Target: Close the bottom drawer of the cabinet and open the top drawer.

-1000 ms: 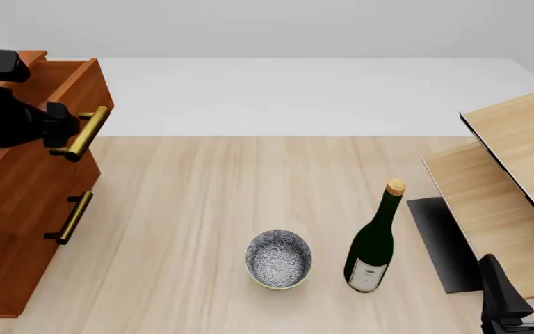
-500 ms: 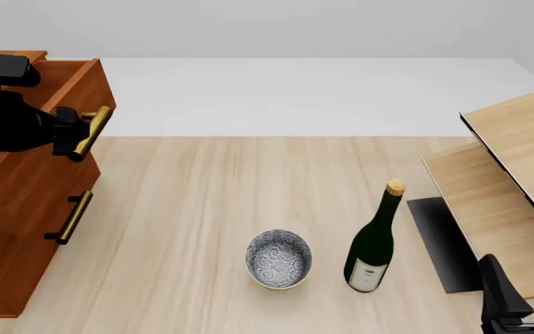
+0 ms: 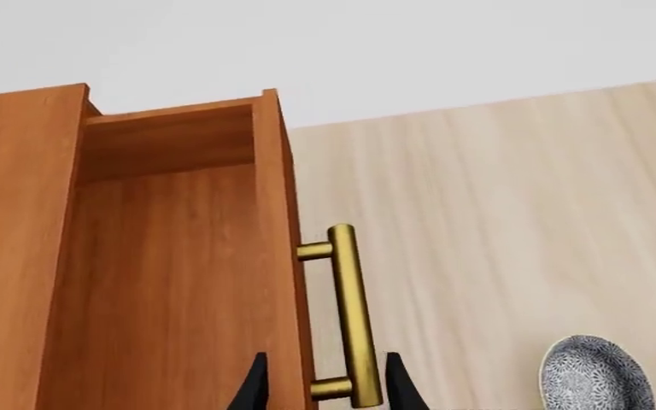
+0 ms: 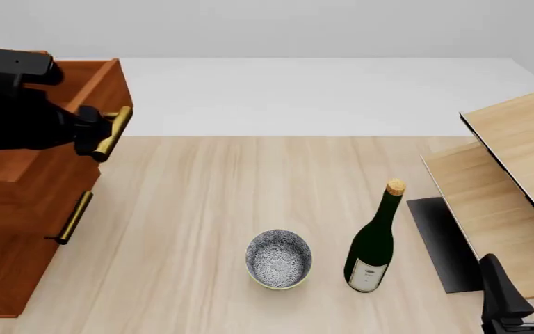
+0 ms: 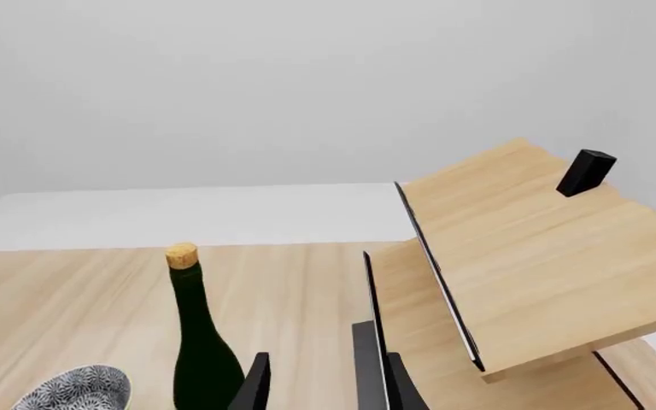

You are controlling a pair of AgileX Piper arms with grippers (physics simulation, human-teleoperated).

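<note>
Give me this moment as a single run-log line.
left gripper: open astride top drawer handle, drawer partly out | bottom drawer: flush | right gripper: idle, open

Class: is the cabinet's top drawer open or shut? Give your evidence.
Open. The top drawer juts out past the cabinet front, its hollow inside visible, with the left gripper at its handle.

1. Your right gripper shows two dark fingertips with a gap between them.
2. A corked bottle stands upright on the table.
3. A patterned bowl sits beside it.
4. Pale boards slope near the fingers.
</note>
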